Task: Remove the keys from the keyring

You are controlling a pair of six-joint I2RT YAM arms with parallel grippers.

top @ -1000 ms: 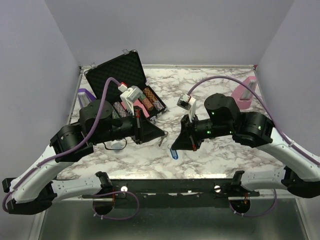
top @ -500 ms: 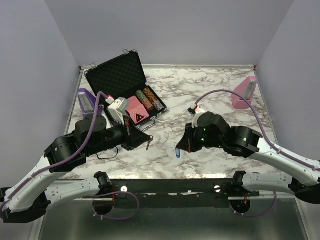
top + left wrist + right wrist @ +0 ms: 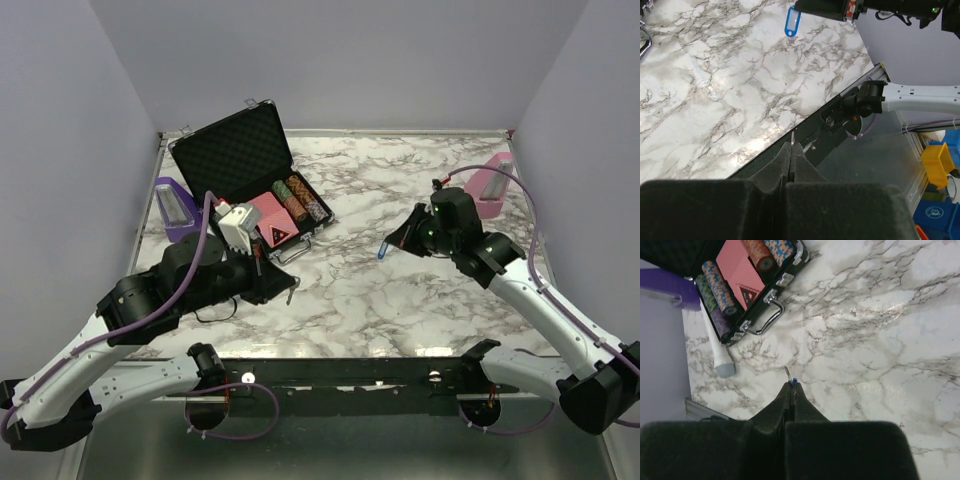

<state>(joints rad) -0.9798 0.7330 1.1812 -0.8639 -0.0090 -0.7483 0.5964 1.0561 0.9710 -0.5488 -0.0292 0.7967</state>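
Note:
My left gripper (image 3: 287,284) is shut on the thin silver key (image 3: 291,294), held above the marble near the table's front left. In the left wrist view only the key's tip (image 3: 792,138) pokes out beyond the closed jaws. My right gripper (image 3: 396,242) is shut on the blue oval tag of the keyring (image 3: 382,254), held above the table's middle right. The right wrist view shows a blue edge of the tag (image 3: 794,381) and its thin metal ring (image 3: 788,373) beyond the closed jaws. The tag also shows in the left wrist view (image 3: 792,22). Key and keyring are well apart.
An open black poker chip case (image 3: 245,160) with chips and a red card box stands at the back left. A purple stand (image 3: 172,205) is at the left edge, a pink one (image 3: 490,185) at the back right. A white grey-tipped stick (image 3: 717,352) lies by the case.
The two grippers have drawn apart. The right one swung down, toward the back and to the right with the blue tag; the left one pulled back left with the key.

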